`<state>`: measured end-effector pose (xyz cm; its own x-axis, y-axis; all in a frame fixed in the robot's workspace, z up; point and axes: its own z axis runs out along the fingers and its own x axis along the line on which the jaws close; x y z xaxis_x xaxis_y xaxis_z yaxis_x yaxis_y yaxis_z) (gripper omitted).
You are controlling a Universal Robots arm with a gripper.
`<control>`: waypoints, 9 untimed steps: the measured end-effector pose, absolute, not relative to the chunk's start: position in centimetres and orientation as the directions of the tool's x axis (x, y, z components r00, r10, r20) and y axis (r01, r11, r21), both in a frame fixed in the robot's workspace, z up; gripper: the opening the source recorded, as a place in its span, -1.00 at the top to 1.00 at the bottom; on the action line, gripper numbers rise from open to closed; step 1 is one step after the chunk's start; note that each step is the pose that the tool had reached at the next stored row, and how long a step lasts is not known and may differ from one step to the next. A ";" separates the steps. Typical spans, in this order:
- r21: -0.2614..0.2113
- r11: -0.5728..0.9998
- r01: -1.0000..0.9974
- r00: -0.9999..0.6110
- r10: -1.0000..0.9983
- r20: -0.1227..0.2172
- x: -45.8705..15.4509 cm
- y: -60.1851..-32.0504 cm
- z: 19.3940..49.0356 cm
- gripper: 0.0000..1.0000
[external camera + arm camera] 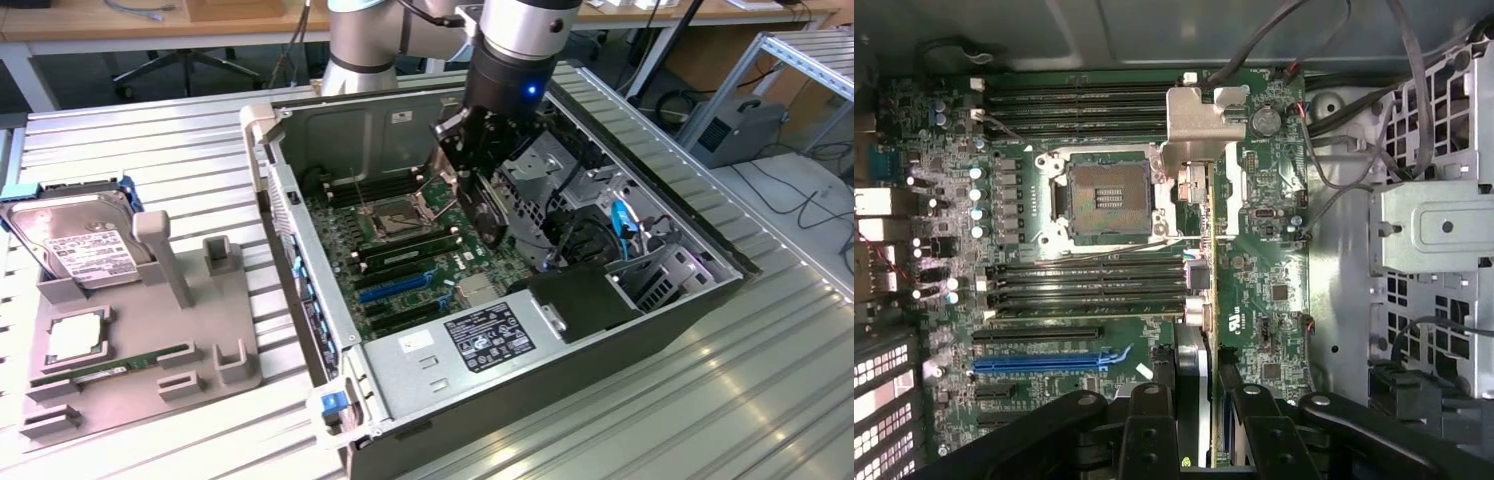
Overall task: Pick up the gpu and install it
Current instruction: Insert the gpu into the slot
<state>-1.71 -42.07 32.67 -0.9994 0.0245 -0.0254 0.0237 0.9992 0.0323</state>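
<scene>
One pincer (474,160), half-closed, grips the gpu (491,222) over ribbed metal table (160,140); desks (80,22) behind.

Computer case (534,400) on worktop (160,140); holder (120,400) at exterior view's left carries hard drive (80,250). gpu (483,215) above motherboard (387,285) inside case.

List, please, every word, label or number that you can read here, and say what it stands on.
Nothing reads for certain.
White label on the boxy silver hard drive: print too small.
Black label on the silver power supply box: white print blurred.
White marking on the green motherboard: unreadable.
White sticker on the grey case wall: too small.
</scene>
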 end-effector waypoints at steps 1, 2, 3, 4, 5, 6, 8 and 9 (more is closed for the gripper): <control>0.032 0.999 0.015 -1.000 0.016 -0.025 -1.7 -42.1 32.7 0.47; 0.032 0.999 0.010 -1.000 0.011 -0.025 -1.7 -42.1 32.7 0.47; 0.032 0.999 0.004 -1.000 0.005 -0.025 -1.7 -42.1 32.7 0.47; 0.032 0.999 -0.001 -1.000 -0.001 -0.025 -1.7 -42.1 32.7 0.47; 0.032 0.999 -0.007 -1.000 -0.006 -0.025 -1.7 -42.1 32.7 0.47; 0.032 0.999 -0.012 -1.000 -0.011 -0.025 -1.7 -42.1 32.7 0.47; 0.032 0.999 -0.025 -0.999 -0.025 -0.025 -1.7 -42.1 32.7 0.47; 0.032 0.999 -0.030 -0.999 -0.029 -0.025 -1.7 -42.1 32.7 0.47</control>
